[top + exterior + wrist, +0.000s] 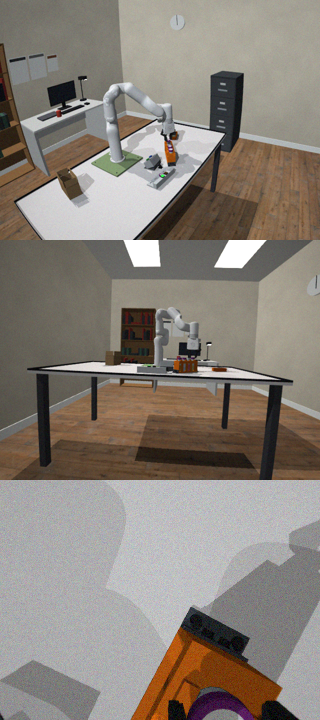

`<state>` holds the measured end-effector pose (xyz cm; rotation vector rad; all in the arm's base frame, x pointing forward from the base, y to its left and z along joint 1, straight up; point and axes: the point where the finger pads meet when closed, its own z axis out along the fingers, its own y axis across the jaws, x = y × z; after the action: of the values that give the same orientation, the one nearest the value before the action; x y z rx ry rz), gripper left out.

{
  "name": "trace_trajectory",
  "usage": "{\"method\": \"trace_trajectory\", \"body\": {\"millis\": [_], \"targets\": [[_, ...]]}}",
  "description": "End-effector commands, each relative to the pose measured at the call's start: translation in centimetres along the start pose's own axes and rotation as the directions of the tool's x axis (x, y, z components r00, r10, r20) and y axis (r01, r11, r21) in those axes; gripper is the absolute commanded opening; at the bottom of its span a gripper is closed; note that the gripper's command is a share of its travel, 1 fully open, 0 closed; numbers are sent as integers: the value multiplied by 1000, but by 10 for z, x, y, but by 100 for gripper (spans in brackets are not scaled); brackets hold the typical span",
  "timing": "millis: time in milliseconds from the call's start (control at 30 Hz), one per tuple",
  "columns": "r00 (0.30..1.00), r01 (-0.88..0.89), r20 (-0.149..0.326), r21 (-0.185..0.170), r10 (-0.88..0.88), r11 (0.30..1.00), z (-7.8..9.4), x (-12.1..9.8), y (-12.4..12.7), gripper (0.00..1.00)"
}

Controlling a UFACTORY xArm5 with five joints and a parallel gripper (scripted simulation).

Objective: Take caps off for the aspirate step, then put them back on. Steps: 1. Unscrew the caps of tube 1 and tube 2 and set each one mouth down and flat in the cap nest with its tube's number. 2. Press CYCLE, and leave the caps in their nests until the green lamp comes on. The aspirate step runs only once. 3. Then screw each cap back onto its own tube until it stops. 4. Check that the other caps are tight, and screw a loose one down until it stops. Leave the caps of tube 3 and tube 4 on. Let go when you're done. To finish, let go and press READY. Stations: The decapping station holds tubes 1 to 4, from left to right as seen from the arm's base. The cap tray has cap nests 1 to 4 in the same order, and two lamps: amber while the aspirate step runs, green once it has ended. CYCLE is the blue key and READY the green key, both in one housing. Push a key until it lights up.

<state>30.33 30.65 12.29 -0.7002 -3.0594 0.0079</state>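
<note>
The gripper (224, 711) sits at the bottom edge of the wrist view, its two dark fingertips standing a little off either side of a purple cap (216, 706), loosened rather than pinching it, so it holds nothing. That cap tops the end tube of the orange decapping station (200, 672), whose dark end plate (215, 632) lies just above it in the frame, on the pale table (150, 540). In the top view the white arm (136, 96) reaches from its green base plate (102, 164), left of centre, toward the far end of the station, where a row of purple caps (170, 147) runs along the block. Lower in that frame lie the grey key housing (153, 161) and then the grey cap tray (159, 179) with its green lamp (162, 175) lit. A small orange block (174, 135) lies just beyond the station, and a cardboard box (69, 182) stands at lower left. No lettering on station, tray or keys can be read; the wall sheets (37, 65) at upper left are too blurred to read.
</note>
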Motion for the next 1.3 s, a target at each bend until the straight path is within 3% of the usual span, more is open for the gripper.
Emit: {"method": "trace_trajectory", "body": {"millis": [0, 567, 600, 1067, 1267], "targets": [[996, -89, 6, -2, 89, 996, 1, 0, 1, 46], [996, -89, 6, -2, 89, 996, 6, 0, 1, 46], [996, -89, 6, -2, 89, 996, 6, 0, 1, 0], [996, -89, 6, -2, 89, 996, 6, 0, 1, 0], [959, -285, 5, -4, 285, 959, 6, 0, 1, 0]]}}
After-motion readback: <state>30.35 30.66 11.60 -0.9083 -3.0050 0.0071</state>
